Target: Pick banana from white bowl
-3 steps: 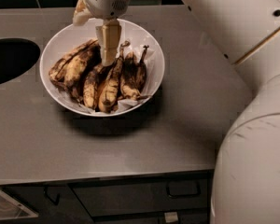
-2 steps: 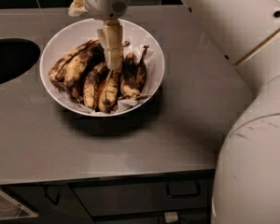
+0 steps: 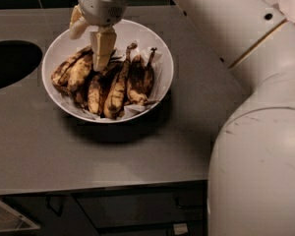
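Observation:
The white bowl (image 3: 155,58) sits on the grey counter, wide and shallow, lined with crumpled white paper. Several overripe, brown-spotted bananas (image 3: 119,87) lie side by side in it. My gripper (image 3: 90,39) hangs from above over the bowl's far left part. Its fingers stand apart: one fingertip (image 3: 102,53) reaches down onto the left-middle bananas, and the other (image 3: 77,26) is by the bowl's far-left rim. Nothing is held between them.
A dark round opening (image 3: 10,63) is cut into the counter (image 3: 137,151) left of the bowl. My own arm's bulky white body (image 3: 258,171) fills the right side. The counter's front edge runs below, with dark drawers under it.
The gripper has shifted left over the bowl, from the middle bananas to the left-middle ones. The bowl and bananas have not moved.

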Tool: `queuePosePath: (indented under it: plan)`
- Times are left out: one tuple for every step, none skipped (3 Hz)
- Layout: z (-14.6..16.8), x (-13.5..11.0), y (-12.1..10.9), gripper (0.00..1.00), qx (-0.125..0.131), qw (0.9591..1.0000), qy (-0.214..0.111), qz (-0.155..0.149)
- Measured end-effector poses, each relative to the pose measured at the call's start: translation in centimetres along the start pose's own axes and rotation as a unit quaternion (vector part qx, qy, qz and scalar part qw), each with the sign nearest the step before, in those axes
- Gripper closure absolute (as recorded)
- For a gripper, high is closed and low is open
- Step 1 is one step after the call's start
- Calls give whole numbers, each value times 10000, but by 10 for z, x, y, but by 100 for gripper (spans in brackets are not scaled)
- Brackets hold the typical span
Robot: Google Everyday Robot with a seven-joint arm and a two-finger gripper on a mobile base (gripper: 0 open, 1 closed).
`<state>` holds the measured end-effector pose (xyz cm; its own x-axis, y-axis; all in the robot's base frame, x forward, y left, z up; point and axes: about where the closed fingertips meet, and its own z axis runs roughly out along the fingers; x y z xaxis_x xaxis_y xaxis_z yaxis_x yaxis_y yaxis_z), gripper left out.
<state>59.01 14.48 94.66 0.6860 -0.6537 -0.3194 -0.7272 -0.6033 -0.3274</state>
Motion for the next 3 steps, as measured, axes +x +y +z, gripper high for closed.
queuePosePath:
  plan:
    - [5, 0, 3, 37, -53, 10000, -72, -7]
    - [11, 1, 11, 36, -199, 9995, -240, 5]
    - [13, 2, 18, 36, -254, 9990, -372, 24]
